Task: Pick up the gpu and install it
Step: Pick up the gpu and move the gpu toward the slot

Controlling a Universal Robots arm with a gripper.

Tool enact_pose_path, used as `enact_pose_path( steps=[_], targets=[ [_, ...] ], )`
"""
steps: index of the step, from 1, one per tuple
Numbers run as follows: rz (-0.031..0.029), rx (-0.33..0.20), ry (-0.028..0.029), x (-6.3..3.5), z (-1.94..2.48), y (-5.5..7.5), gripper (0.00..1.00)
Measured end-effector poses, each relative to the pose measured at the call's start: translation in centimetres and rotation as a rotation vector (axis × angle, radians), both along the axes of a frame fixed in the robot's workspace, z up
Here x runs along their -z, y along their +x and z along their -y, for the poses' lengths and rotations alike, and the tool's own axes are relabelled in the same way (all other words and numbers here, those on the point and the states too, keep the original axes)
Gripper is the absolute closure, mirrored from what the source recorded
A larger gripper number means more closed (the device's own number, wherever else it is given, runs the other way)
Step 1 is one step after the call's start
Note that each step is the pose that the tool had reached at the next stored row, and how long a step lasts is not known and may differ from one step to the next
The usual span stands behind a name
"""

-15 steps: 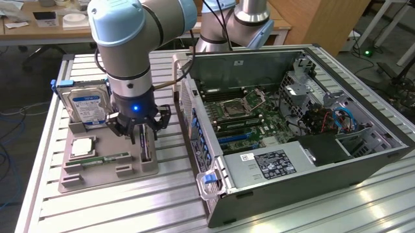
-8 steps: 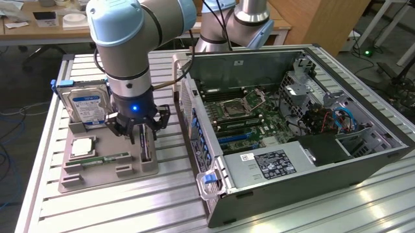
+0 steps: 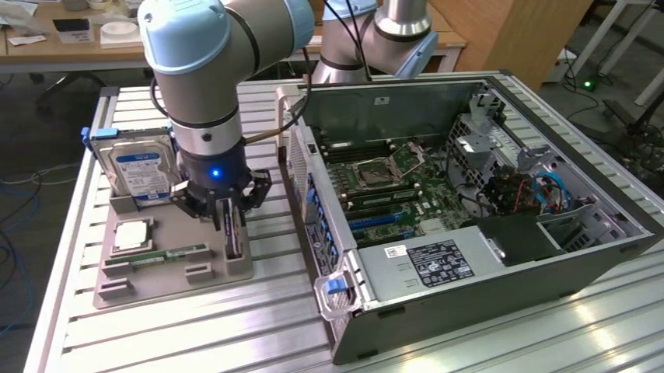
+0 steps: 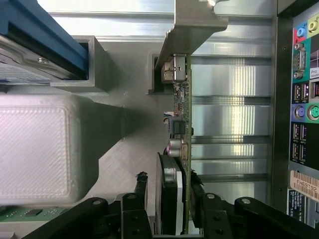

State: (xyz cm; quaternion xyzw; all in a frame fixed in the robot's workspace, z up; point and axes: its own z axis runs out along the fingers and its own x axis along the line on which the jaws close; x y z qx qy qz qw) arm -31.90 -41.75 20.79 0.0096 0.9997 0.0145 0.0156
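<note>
Exterior view high above the table [image 3: 155,334], angled down, wrist view close over the card [image 4: 182,94], both sharing the gray holder [image 3: 155,277]

Even room light is falling from above, and glare is streaking the metal.

In the exterior view, pale reflections are shining along the aluminium table [image 3: 581,334] on the camera side of the computer case [image 3: 498,303], while the case's interior is sitting in dimmer shade. To the exterior view's left of the case, the robot arm [image 3: 197,47] is carrying glossy highlights above the grey fixture tray [image 3: 145,281], and a blue indicator light [image 3: 214,172] is glowing. In the wrist view, the slats beside the case are glaring almost white behind the gpu [image 4: 180,119], and the white plastic block [image 4: 35,144] is casting a broad dark shadow toward it.
</note>
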Motion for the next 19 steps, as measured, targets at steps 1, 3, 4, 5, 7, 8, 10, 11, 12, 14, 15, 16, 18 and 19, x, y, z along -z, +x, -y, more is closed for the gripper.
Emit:
enact_pose_path(
  steps=[1, 3, 4, 5, 7, 8, 10, 11, 12, 14, 15, 16, 18, 19],
  targets=[
    [0.0, 0.0, 0.0, 0.0, 0.0, 0.0, 0.55],
    [0.0, 0.0, 0.0, 0.0, 0.0, 0.0, 0.55],
    [0.0, 0.0, 0.0, 0.0, 0.0, 0.0, 0.57],
    [0.0, 0.0, 0.0, 0.0, 0.0, 0.0, 0.57],
    [0.0, 0.0, 0.0, 0.0, 0.0, 0.0, 0.64],
    [0.0, 0.0, 0.0, 0.0, 0.0, 0.0, 0.64],
    [0.0, 0.0, 0.0, 0.0, 0.0, 0.0, 0.64],
    [0.0001, 0.0, 0.0, 0.0, 0.0, 0.0, 0.64],
    [0.0, 0.0, 0.0, 0.0, 0.0, 0.0, 0.64],
    [0.0001, 0.0, 0.0, 0.0, 0.0, 0.0, 0.65],
    [0.0, 0.0, 0.0, 0.0, 0.0, 0.0, 0.72],
    [0.0, 0.0, 0.0, 0.0, 0.0, 0.0, 0.72],
    [-0.0001, 0.0, 0.0, 0.0, 0.0, 0.0, 0.72],
    [0.0, 0.0, 0.0, 0.0, 0.0, 0.0, 0.72]
  ],
)
